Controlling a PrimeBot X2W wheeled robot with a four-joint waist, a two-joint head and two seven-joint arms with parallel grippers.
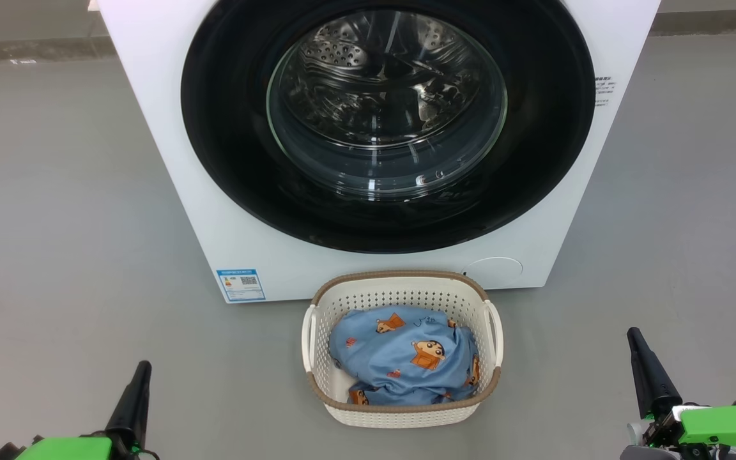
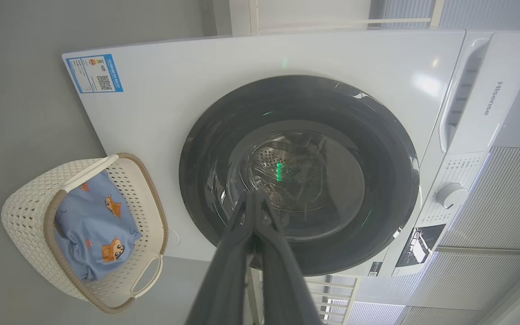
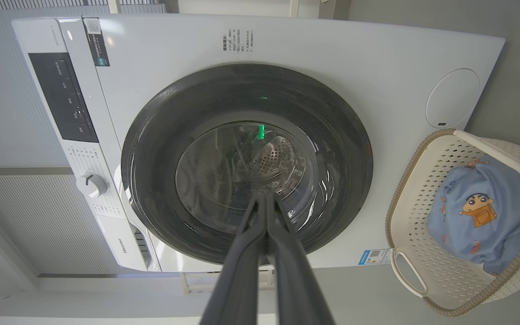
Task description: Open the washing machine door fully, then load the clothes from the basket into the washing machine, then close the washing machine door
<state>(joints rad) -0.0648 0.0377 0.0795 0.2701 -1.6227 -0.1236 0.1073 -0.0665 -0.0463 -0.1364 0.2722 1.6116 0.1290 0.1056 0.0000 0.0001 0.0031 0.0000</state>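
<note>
Left gripper [image 1: 143, 367] closed, basket [image 1: 400, 416] (clothes [image 1: 400, 354] inside) rightward

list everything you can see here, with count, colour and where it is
washing machine: one, white, on the floor straight ahead
washing machine door: one, black rim with clear glass centre, shut on the machine's front
label: one, blue, machine's lower left corner in the head view
round cover: one, white, machine's lower right corner in the head view
knob: one, pale, on the control panel
basket: one, cream with a brown rim, on the floor before the machine
clothes: one bundle, light blue with orange figures, inside the basket
floor: grey, all round
left fingers: two, dark, lower left of the head view, pressed together
right fingers: two, dark, lower right, pressed together
</note>
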